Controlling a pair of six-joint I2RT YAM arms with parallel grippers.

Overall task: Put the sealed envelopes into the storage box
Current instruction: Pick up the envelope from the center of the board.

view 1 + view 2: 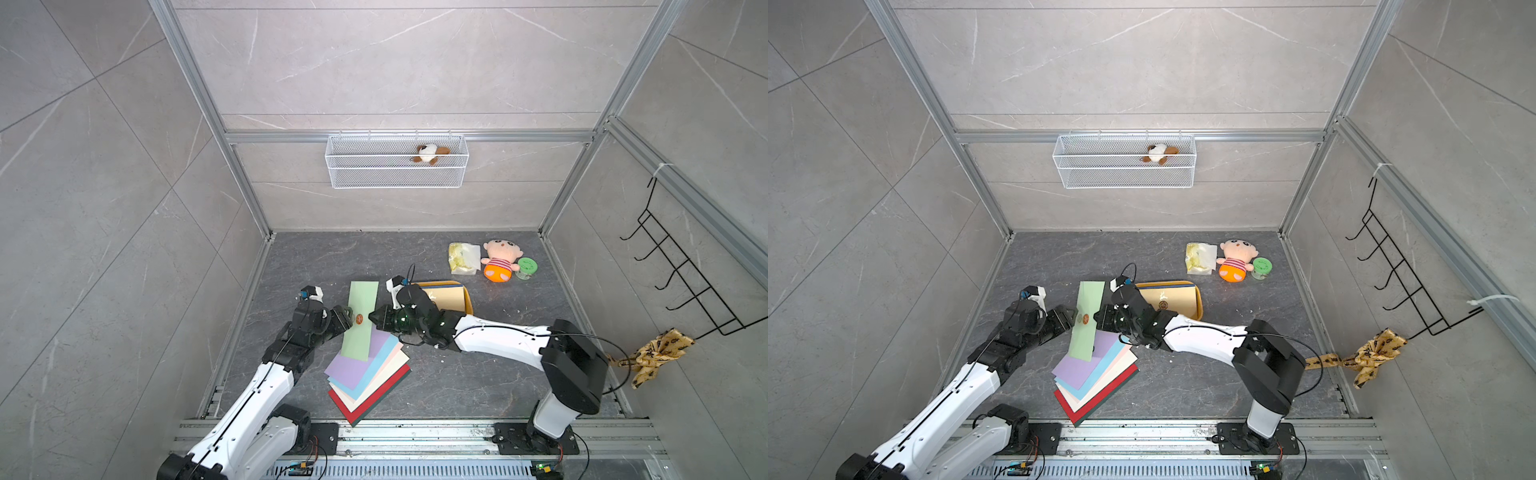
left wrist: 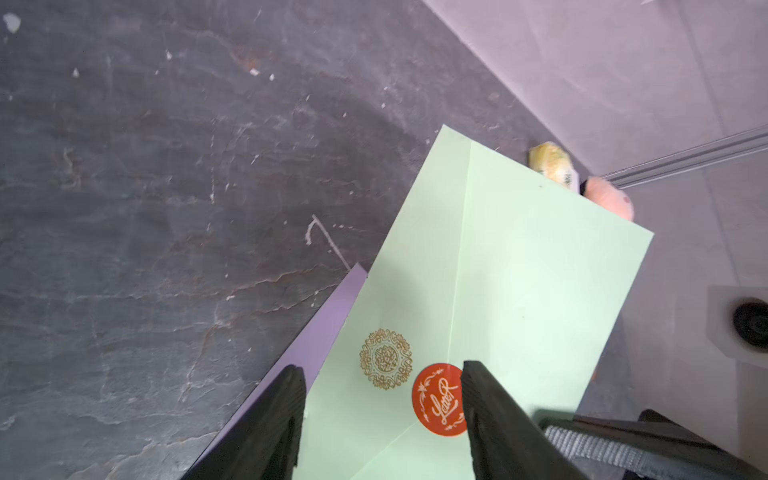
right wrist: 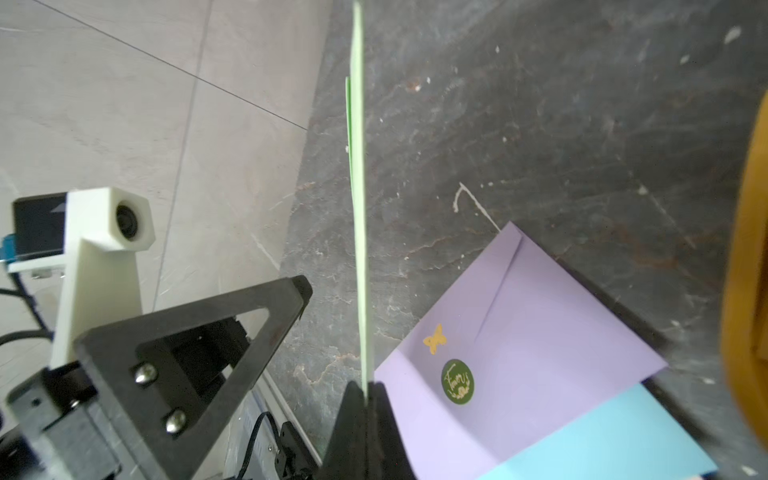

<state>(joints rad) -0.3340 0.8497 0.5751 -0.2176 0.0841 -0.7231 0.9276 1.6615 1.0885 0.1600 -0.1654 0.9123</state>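
Observation:
A pale green envelope (image 1: 360, 320) (image 1: 1088, 320) with a red seal (image 2: 438, 399) hangs above the floor. My right gripper (image 1: 372, 316) (image 3: 365, 388) is shut on its edge, seen edge-on as a thin green envelope line (image 3: 358, 166). My left gripper (image 1: 347, 316) (image 2: 381, 370) stands open at the other side, its fingers apart from the paper. Below lies a fanned stack of envelopes, lilac (image 1: 353, 368) (image 3: 540, 332) on top, light blue (image 3: 623, 436) under it. The yellow-orange storage box (image 1: 469, 299) (image 1: 1200, 303) behind my right wrist holds a tan envelope (image 1: 1167, 299) over a navy one.
A crinkly plastic packet (image 1: 463, 257), a doll (image 1: 500, 259) and a green jar (image 1: 527, 268) sit at the back right. A white wire basket (image 1: 397, 162) hangs on the back wall. A black hook rack (image 1: 681, 270) and a yellow cloth (image 1: 652, 357) are on the right wall.

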